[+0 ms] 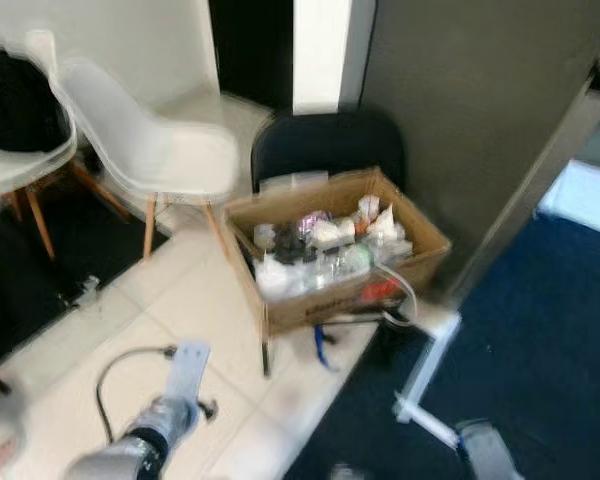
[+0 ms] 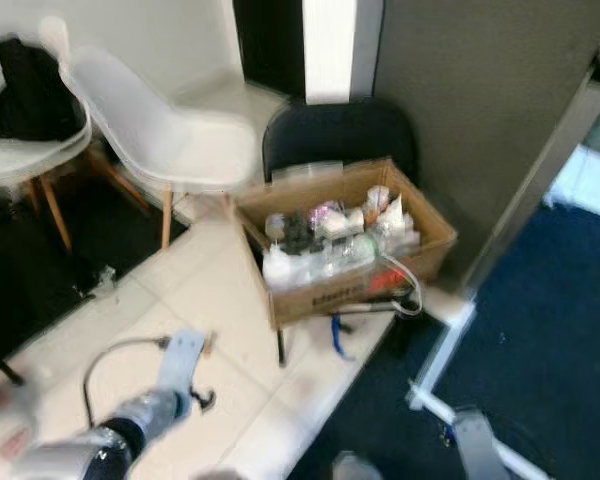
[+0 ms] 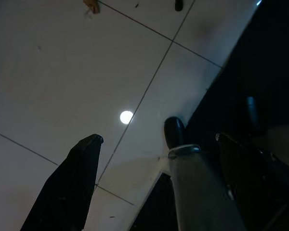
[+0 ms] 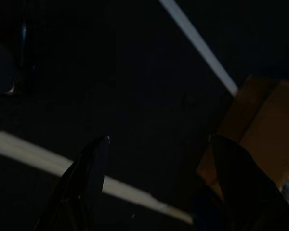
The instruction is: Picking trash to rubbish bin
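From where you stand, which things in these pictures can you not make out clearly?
- Items in the cardboard box: eye views, motion blur; only pale bottles and wrappers show.
- Black chair: its seat is hidden under the box.
- Small scrap on the floor: left wrist view, cut by the edge, too small to name.
- Right gripper: right wrist view, very dark; its surroundings are unclear.
- White chair: blurred.

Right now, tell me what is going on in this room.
The robot stands on pale floor tiles facing a brown cardboard box packed with bottles and other trash, which rests on a black chair by a dark grey wall. Nothing is being handled: the left gripper hangs open over the tiles, and the right gripper is open in shadow near the box. Two white shell chairs stand to the robot's left. The head views are blurred.
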`<state>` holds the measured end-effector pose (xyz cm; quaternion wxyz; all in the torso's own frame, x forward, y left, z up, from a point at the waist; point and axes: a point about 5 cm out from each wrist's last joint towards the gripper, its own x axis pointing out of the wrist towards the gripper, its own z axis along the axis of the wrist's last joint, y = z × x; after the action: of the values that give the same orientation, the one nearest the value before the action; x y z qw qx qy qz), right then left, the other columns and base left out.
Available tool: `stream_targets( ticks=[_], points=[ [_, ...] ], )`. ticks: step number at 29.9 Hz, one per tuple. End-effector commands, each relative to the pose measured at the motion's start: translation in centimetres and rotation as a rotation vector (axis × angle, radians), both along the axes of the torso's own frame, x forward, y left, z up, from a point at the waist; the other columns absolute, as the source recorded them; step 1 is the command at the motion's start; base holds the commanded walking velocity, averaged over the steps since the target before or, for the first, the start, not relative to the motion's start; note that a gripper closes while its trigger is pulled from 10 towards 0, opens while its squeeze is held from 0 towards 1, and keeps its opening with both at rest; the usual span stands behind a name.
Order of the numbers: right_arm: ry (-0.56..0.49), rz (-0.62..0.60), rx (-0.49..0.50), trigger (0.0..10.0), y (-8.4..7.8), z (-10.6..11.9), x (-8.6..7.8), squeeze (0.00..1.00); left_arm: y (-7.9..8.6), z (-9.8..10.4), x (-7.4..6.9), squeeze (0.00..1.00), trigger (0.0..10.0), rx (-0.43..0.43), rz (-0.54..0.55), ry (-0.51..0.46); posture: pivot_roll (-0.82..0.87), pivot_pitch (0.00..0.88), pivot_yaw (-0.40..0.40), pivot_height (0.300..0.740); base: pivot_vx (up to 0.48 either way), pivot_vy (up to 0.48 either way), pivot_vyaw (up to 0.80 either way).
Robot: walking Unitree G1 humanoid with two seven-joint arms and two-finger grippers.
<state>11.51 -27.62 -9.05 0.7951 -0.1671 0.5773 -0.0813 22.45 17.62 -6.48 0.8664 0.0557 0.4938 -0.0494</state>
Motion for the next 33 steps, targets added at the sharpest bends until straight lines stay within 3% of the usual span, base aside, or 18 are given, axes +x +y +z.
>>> stream_targets(
  ticks=[1, 33],
  points=[
    [0.002, 0.013, 0.005, 10.0, 0.14, -0.08, -0.1, 0.0, 0.24, -0.15, -0.29, 0.0, 10.0, 0.009, -0.005, 0.009, 0.02, 0.0, 0.003, 0.74, -0.311, 0.0, 0.0],
    [0.0, 0.061, 0.013, 10.0, 1.09, -0.2, 0.54, 0.0, 0.12, -0.09, -0.18, 0.0, 10.0, 0.009, -0.026, 0.011, 0.02, 0.0, -0.002, 0.74, -0.341, 0.0, 0.0]
  ],
)
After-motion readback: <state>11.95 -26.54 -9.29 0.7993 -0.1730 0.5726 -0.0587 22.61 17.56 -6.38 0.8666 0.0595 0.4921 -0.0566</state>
